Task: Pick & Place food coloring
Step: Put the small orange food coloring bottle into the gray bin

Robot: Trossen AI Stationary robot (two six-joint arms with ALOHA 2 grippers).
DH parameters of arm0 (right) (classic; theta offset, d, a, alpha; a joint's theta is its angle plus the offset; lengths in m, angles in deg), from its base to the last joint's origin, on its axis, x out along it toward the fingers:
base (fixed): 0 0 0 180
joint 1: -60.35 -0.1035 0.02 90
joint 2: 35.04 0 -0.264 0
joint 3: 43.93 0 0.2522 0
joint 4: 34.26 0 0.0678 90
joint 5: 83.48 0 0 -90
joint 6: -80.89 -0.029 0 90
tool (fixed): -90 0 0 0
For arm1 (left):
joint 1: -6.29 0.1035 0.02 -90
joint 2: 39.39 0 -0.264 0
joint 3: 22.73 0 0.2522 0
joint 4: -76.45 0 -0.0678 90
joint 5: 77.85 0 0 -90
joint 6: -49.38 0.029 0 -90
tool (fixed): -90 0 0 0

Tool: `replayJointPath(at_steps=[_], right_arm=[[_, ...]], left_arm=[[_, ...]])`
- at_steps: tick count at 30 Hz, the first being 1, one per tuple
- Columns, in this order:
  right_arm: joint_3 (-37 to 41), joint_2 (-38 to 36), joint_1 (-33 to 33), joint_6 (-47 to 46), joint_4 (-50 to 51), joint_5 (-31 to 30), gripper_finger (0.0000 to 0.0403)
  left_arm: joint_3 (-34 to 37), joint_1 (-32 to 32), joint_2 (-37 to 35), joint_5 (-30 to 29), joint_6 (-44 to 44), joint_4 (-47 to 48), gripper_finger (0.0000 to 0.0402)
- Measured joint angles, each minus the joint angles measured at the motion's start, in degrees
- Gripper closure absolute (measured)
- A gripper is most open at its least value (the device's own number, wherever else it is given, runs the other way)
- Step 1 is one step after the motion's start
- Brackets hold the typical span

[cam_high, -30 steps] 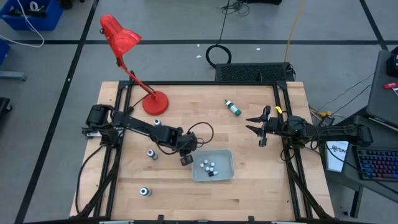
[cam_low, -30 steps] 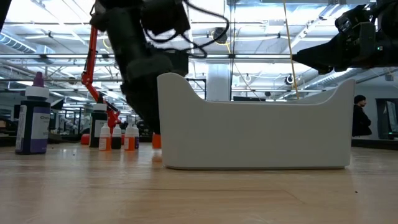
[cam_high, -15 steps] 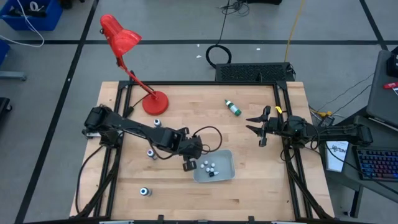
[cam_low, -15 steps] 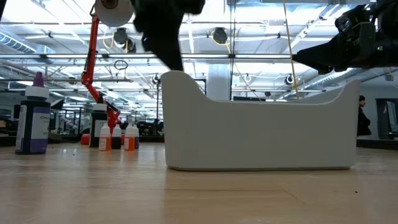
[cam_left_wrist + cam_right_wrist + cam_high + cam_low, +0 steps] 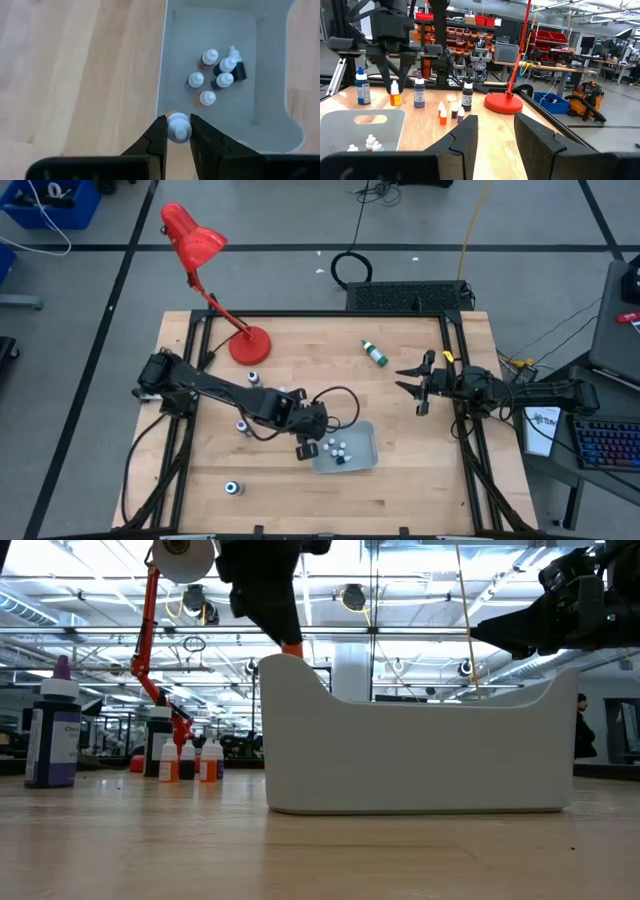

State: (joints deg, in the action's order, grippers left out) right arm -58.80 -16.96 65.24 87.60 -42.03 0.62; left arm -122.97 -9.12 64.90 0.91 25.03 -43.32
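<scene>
L gripper clenched on vial, held above tray rim. Six vials inside tray. R gripper released, idle at table's right side.

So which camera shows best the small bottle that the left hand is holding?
The left wrist view: the bottle sits white-capped between the left hand's fingers, at the tray's edge. The low view shows only an orange bit above the tray wall. The high view hides it under the arm; the right wrist view shows it clearly too.
</scene>
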Motion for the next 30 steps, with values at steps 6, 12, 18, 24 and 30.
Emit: replayJointPath(at_steps=[6, 12, 18, 24, 30], right_arm=[[0.0, 0.0, 0.0, 0.0, 0.4, 0.0, 0.0287], [0.0, 0.7, 0.0, 0.0, 0.3, 0.0, 0.0287], [0.0, 1.1, 0.0, 0.0, 0.3, 0.0, 0.0287], [0.0, 1.2, 0.0, 0.0, 0.4, 0.0, 0.0287], [0.0, 1.2, 0.0, 0.0, 0.3, 0.0, 0.0287]], left_arm=[[0.0, -0.5, 3.0, 3.6, 0.2, -4.0, 0.0339], [0.0, -0.7, 5.8, 4.9, 0.1, -5.0, 0.0339], [0.0, -0.2, 9.7, 5.6, -0.2, -6.2, 0.0339], [0.0, 0.8, 12.6, 6.8, -0.1, -6.7, 0.0339], [0.0, 0.9, 12.8, 5.2, -0.1, -7.5, 0.0339]])
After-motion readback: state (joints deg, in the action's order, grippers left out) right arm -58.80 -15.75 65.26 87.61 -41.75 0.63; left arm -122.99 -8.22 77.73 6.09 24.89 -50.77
